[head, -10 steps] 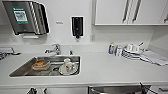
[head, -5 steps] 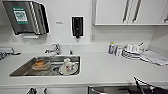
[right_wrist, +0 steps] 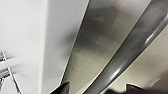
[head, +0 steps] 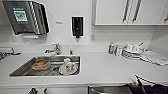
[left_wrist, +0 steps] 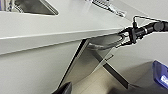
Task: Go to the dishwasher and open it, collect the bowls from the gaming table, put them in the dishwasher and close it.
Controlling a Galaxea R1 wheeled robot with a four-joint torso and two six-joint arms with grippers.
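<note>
The right pincer (left_wrist: 130, 37) had risen to the dishwasher (left_wrist: 82, 65) handle (right_wrist: 130, 50) under the table (head: 105, 70); its grip couldn't be told.

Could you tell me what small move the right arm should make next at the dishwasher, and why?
Probably a short pull on the bar handle toward the robot. The right gripper sits at that handle just under the counter edge, and the dishwasher front already looks tilted slightly out from the top, so the door seems barely started. Whether the fingers actually hold the bar cannot be told.
</note>
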